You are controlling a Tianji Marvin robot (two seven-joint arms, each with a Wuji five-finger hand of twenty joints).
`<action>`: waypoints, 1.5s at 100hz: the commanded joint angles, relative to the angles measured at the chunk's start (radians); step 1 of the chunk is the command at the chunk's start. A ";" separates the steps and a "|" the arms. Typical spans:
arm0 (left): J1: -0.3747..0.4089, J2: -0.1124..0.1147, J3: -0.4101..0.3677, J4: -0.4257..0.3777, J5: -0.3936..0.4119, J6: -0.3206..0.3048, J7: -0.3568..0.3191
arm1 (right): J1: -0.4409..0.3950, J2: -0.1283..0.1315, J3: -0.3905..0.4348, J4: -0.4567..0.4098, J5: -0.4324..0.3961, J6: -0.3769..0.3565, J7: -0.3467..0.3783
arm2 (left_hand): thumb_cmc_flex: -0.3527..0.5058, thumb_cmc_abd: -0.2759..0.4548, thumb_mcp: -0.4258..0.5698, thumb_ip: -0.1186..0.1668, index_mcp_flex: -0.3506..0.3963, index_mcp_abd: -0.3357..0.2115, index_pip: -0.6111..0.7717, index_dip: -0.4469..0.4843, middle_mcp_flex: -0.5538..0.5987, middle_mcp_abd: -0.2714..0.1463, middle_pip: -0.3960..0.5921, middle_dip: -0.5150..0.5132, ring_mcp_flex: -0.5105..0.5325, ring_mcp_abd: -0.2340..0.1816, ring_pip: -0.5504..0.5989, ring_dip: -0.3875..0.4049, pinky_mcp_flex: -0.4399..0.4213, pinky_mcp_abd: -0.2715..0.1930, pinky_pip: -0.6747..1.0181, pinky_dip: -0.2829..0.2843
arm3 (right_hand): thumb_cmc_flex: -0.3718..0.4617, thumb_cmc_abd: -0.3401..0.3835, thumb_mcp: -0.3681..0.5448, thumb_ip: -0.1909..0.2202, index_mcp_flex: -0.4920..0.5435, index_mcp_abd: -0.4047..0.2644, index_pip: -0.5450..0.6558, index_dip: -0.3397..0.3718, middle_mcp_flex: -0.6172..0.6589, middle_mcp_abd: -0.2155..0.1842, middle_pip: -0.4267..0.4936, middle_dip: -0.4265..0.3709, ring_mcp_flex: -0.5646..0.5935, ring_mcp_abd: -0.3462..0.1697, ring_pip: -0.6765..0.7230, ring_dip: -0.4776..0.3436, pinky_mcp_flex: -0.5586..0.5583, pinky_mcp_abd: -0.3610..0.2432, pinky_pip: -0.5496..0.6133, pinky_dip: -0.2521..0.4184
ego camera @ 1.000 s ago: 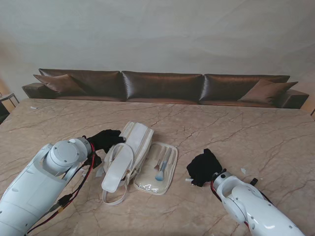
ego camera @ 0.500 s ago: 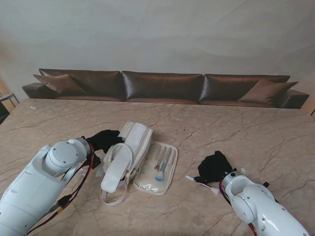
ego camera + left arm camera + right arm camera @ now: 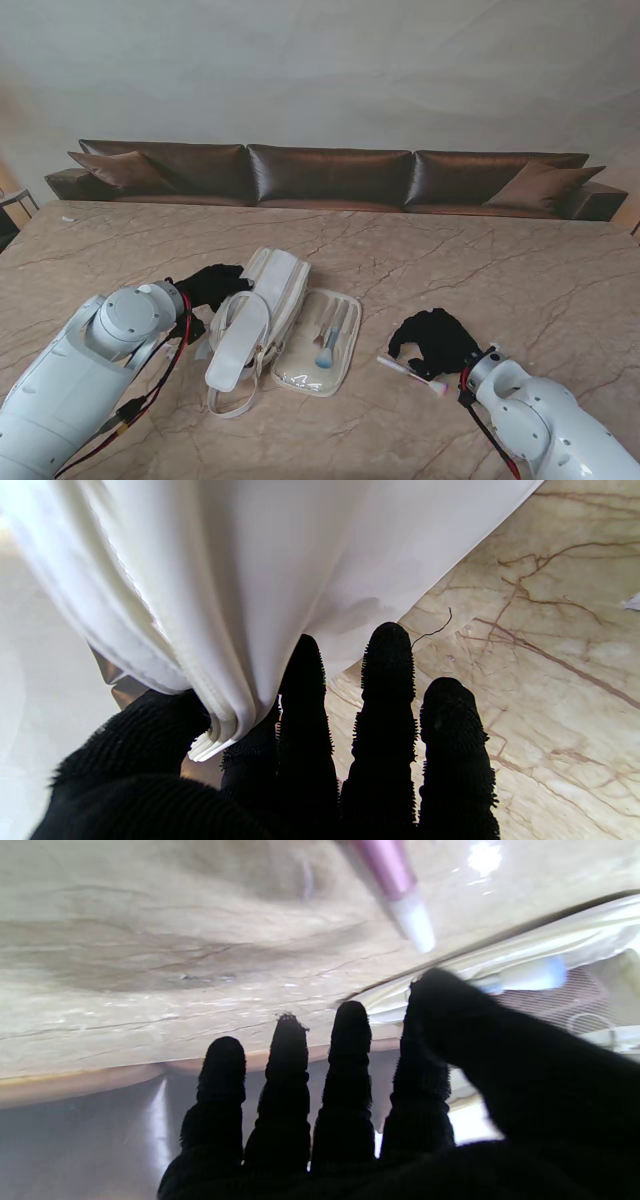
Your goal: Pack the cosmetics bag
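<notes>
Marble desk [image 3: 480, 270]: left hand [image 3: 212, 283] fingers [image 3: 305, 690] clamped on the white bag [image 3: 262, 315] edge; right hand [image 3: 437, 342] fingers [image 3: 350, 1040] spread, empty, a pink-tipped brush [image 3: 410, 374] just beside them.

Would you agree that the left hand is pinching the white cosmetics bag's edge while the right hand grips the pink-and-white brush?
Not quite. The left hand does pinch the white cosmetics bag, but the right hand is open: in the stand view the pink-and-white brush lies on the marble table beside it, ungripped.
</notes>
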 commanded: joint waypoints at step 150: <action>-0.003 -0.004 0.010 -0.013 -0.005 0.015 -0.009 | 0.146 0.016 -0.150 0.222 -0.091 -0.079 -0.149 | 0.080 0.099 0.137 0.068 0.026 -0.170 0.065 0.018 0.006 -0.033 -0.014 0.012 -0.026 0.001 -0.016 -0.005 -0.023 0.019 -0.023 0.003 | -0.138 -0.316 -0.139 -0.321 0.210 -0.341 0.270 -0.331 -0.175 0.030 0.040 -0.158 -0.228 -0.016 0.076 -0.098 -0.118 -0.043 0.134 -0.014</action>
